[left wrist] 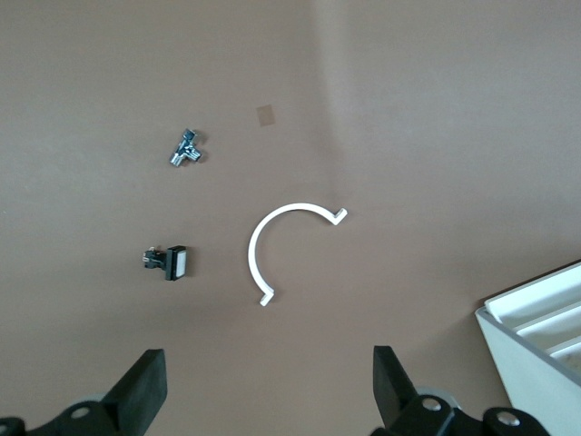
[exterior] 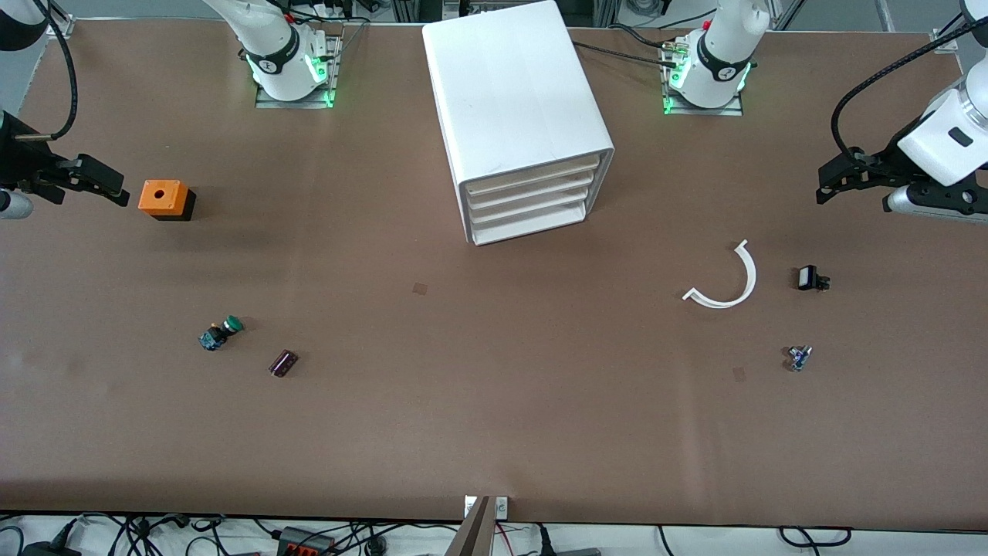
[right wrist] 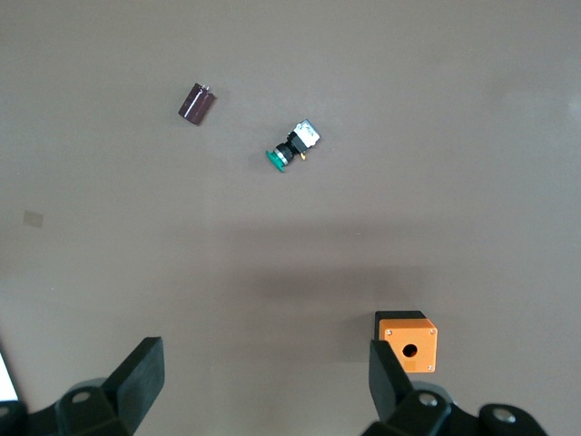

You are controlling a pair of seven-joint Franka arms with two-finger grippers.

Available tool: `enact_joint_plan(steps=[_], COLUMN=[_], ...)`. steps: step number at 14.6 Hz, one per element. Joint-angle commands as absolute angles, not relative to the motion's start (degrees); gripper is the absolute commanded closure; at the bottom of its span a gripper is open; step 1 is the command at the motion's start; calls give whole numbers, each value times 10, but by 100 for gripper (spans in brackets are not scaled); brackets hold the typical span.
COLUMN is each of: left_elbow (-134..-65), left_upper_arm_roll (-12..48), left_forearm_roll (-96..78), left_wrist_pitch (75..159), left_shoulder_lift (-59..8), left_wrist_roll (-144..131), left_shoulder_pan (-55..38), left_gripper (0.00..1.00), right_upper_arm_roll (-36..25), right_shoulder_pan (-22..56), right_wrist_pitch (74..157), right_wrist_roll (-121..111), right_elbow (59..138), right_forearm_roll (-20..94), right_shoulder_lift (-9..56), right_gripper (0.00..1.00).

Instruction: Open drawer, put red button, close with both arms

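Shut drawer unit [exterior: 525, 123] at 12 o'clock. Left gripper [exterior: 832, 181] at 3 and right gripper [exterior: 114, 187] at 9 wait, fingers spread, probably leaving the table unobstructed. No red button visible.

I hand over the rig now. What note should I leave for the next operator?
Left gripper: open, holding nothing, over the left arm's end of the table.
Right gripper: open, holding nothing, over the right arm's end, near the orange box.
Cabinet: all drawers shut.
Red button: not seen in any view; only a green button shows.
Done: nothing. Left: find button, open drawer, put it in, close.
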State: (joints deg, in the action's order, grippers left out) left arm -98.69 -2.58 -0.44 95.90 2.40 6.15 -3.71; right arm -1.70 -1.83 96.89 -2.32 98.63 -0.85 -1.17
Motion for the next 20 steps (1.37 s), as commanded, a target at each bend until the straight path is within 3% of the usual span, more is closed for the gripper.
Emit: enact_joint_plan(steps=[1,20], left_elbow=[-979,-963], left_upper_arm_roll=[-24,-25], left_forearm_roll=[11,5], left_wrist_pitch=[953,930], left_shoulder_lift=[23,12], left_wrist_roll=[107,105], left_shoulder_pan=[-35,-35], left_gripper=[0,0], right_upper_arm_roll=[-11,-2], right_shoulder_pan=[-18,-19], right_wrist_pitch=[976,979], right_wrist_roll=[-25,-24], right_elbow=[997,997], right_forearm_roll=[-18,-17], right_shoulder_lift=[-23,-20], right_gripper=[0,0])
